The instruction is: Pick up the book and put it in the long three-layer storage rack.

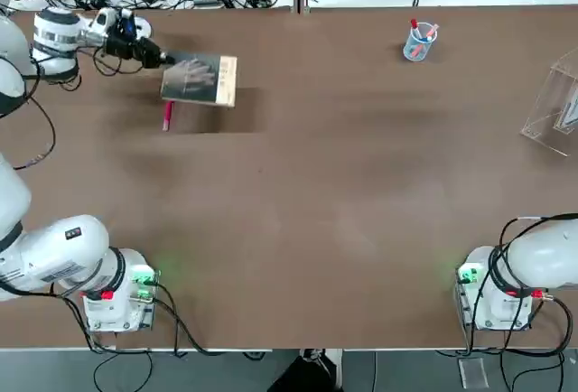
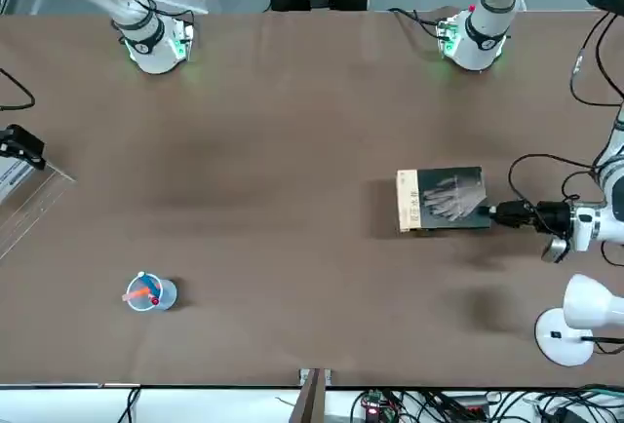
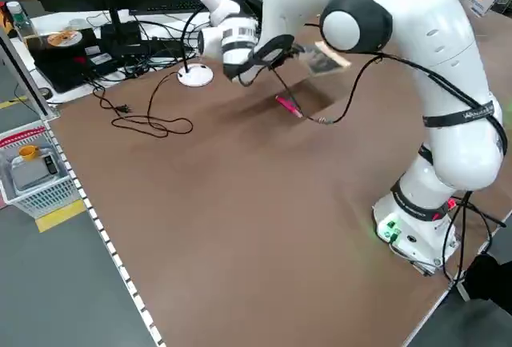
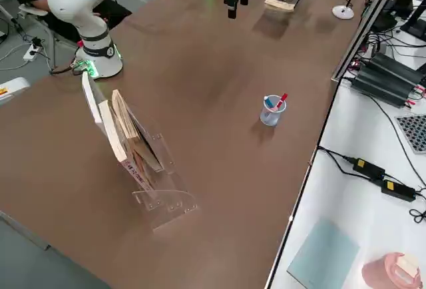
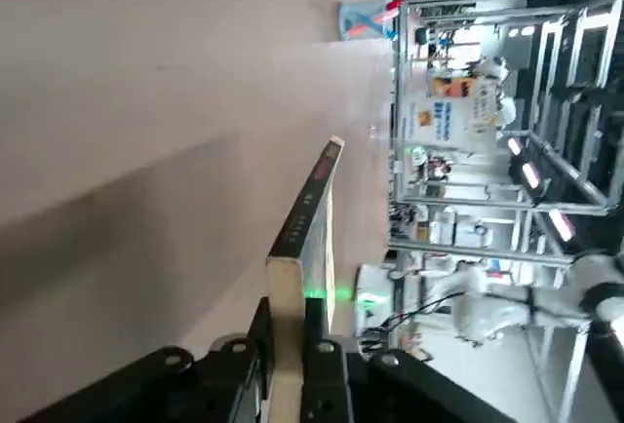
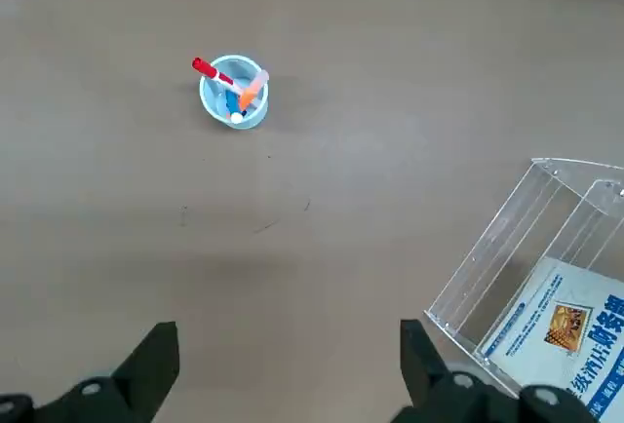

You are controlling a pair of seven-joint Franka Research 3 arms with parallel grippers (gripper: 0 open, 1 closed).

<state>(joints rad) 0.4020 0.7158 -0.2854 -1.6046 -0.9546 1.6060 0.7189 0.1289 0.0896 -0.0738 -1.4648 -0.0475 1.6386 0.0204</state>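
Pinching the book (image 1: pixel 200 79) by one short edge, the left gripper (image 1: pixel 163 60) holds it flat and clear of the brown table (image 1: pixel 316 202), likely to keep it level for carrying; a red pen (image 1: pixel 167 116) lies just beneath on the surface; well beyond, across the table, a cup of pens (image 1: pixel 419 42); farthest off, the long three-layer storage rack (image 1: pixel 555 108), already holding booklets; right gripper (image 6: pixel 288 384) parked above its own side, fingers spread wide, empty.

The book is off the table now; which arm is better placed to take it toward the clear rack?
Left. The left gripper is shut on the book. The right gripper hangs open, though nearer the rack.
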